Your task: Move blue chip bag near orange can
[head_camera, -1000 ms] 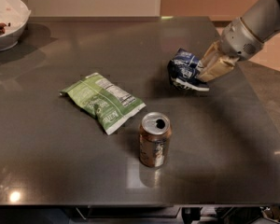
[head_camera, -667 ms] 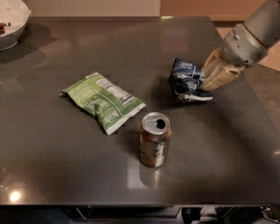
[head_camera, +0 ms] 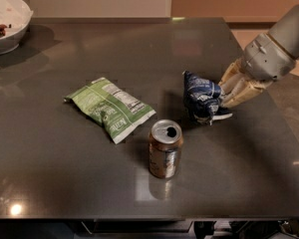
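The blue chip bag (head_camera: 201,97) is a crumpled dark navy bag with white print, held on end at the table's right-middle. My gripper (head_camera: 223,96) reaches in from the right on a grey arm, and its pale fingers (head_camera: 235,87) are shut on the bag's right side. The bag's lower edge is at or just above the tabletop. The orange can (head_camera: 165,149) stands upright in front of and to the left of the bag, a short gap away. Its silver top is open.
A green chip bag (head_camera: 109,107) lies flat left of the can. A white bowl (head_camera: 5,26) with food sits at the far left corner. The dark table's (head_camera: 65,183) front edge runs just in front of the can and its right edge lies under my arm.
My gripper has carried the blue chip bag toward the front of the table, closer to the orange can. The can and the green bag have not moved.
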`<state>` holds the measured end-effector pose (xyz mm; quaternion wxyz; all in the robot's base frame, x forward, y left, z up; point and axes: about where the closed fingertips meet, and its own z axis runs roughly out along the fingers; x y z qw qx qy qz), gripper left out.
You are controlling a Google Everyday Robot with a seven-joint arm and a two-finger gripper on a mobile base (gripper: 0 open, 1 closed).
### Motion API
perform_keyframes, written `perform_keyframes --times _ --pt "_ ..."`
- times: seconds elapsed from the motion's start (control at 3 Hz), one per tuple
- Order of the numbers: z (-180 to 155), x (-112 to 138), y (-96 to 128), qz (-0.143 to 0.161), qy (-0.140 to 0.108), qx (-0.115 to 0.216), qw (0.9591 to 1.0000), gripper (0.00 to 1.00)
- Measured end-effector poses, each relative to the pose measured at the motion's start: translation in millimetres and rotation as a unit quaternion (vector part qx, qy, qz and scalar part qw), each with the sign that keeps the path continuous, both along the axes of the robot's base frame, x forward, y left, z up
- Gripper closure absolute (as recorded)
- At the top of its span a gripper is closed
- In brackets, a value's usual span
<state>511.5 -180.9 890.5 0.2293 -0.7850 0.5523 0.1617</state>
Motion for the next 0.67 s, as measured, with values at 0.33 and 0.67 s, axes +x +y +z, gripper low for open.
perform_keyframes --times 0.33,0.67 --pt "-1 -16 1 0.012 -0.001 0.003 0.9999 0.82" --pt "-7 -30 4 0.022 0.007 0.006 0.9997 0.6"
